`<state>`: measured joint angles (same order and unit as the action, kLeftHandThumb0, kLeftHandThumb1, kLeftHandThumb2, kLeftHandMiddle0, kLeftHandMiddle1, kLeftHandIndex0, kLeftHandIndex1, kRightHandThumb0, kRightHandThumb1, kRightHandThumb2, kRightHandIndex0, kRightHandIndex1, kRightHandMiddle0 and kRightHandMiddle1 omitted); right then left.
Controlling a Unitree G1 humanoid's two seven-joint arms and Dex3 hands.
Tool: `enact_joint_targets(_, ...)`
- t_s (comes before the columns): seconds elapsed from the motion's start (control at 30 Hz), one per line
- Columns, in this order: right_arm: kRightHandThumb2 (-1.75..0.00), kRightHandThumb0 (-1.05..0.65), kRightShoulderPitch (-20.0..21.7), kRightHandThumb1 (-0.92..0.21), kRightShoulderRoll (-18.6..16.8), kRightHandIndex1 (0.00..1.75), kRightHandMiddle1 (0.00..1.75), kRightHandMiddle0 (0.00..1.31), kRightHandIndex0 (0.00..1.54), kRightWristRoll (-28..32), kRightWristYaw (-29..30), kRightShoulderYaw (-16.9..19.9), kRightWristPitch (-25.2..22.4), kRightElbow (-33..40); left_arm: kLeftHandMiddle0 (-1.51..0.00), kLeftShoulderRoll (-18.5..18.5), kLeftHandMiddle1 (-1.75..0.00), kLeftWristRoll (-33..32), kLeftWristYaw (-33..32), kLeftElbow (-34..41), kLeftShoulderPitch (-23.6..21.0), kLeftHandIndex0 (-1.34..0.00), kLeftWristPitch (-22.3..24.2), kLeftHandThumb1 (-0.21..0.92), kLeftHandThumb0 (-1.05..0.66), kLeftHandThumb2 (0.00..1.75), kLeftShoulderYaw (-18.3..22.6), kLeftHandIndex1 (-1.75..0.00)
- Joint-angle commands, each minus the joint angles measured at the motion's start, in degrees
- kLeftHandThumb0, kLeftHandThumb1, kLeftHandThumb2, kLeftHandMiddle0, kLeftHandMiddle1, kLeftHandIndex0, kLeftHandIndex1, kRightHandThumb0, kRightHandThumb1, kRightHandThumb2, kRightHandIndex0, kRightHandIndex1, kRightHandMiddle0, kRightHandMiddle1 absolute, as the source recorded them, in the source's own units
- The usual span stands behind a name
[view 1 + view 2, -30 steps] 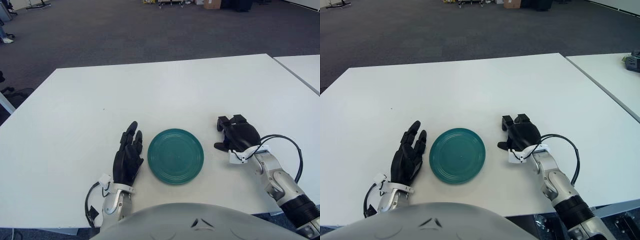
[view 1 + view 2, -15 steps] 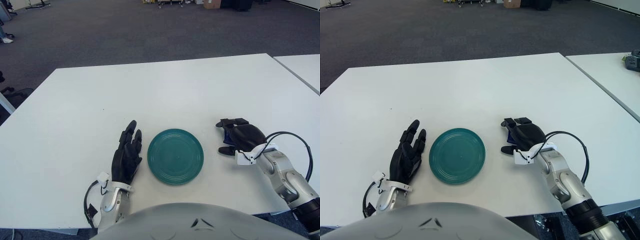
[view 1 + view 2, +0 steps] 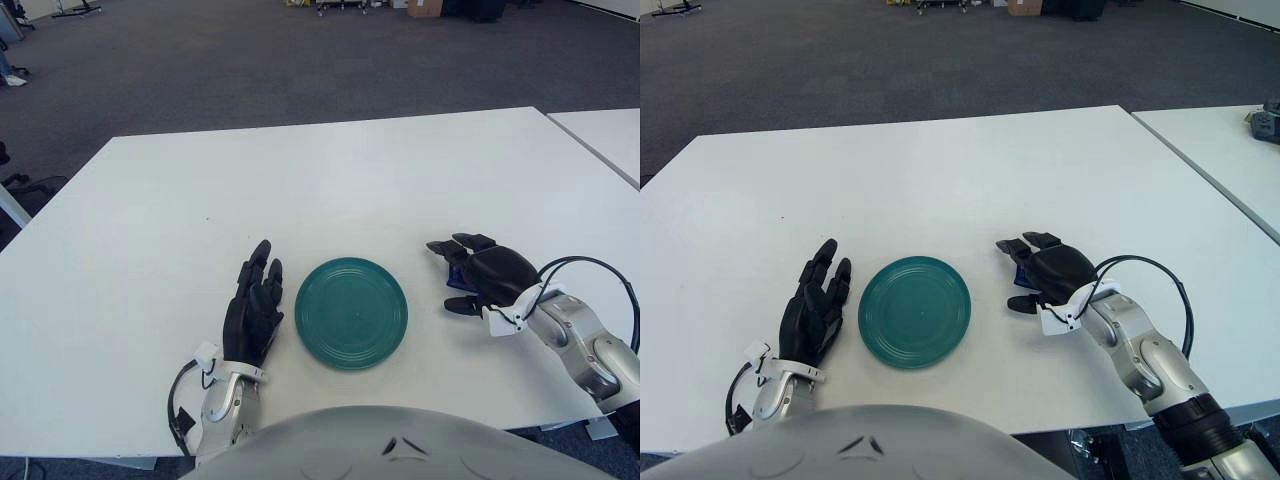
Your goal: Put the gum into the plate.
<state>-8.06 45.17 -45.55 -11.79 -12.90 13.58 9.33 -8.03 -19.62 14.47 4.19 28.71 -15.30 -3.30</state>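
Writing is nowhere legible to us. We see a plain white counter on grey carpet, with a second white counter off its right edge. The green plate sits near the front edge, at the middle. Our right hand lies just right of it, fingers spread over a small blue gum piece peeking beneath. Our left hand hovers on edge and unclenched just left of the plate
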Motion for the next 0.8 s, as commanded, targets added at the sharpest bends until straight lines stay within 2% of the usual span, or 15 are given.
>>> enact_joint_targets(0.0, -0.84, -1.05, 0.88, -0.92, 1.68, 0.00, 0.08, 0.00, 0.10, 1.11, -1.25, 1.20, 1.73, 0.21, 0.00, -0.07, 0.00, 1.32, -1.89, 0.00, 0.61, 0.00, 1.22, 0.92, -1.05, 0.77, 0.25, -0.27)
enact_joint_targets(0.13, -0.86, -1.05, 1.72, -0.92, 3.08, 0.00, 0.08, 0.00, 0.08, 0.35, -1.18, 1.55, 3.72, -1.56, -0.01, -0.28, 0.00, 1.61, -2.73, 0.63, 0.91, 0.00, 1.60, 0.92, -1.05, 0.74, 0.17, -0.27)
enact_joint_targets(0.37, -0.85, -1.05, 3.83, -0.92, 2.99, 0.00, 0.09, 0.00, 0.09, -0.41, -1.00, 1.20, 4.35, -4.84, -0.01, -0.14, 0.00, 1.71, -2.67, 0.92, 1.17, 0.00, 1.39, 0.92, -1.05, 0.71, 0.06, -0.22)
enact_joint_targets(0.77, -0.81, -1.05, 5.21, -0.92, 1.60, 0.00, 0.05, 0.00, 0.10, -0.82, -0.05, 0.86, 2.64, -9.42, -0.01, 0.40, 0.00, 0.76, -1.85, 0.99, 1.31, 0.00, 1.29, 0.92, -1.05, 0.69, 0.42, -0.20)
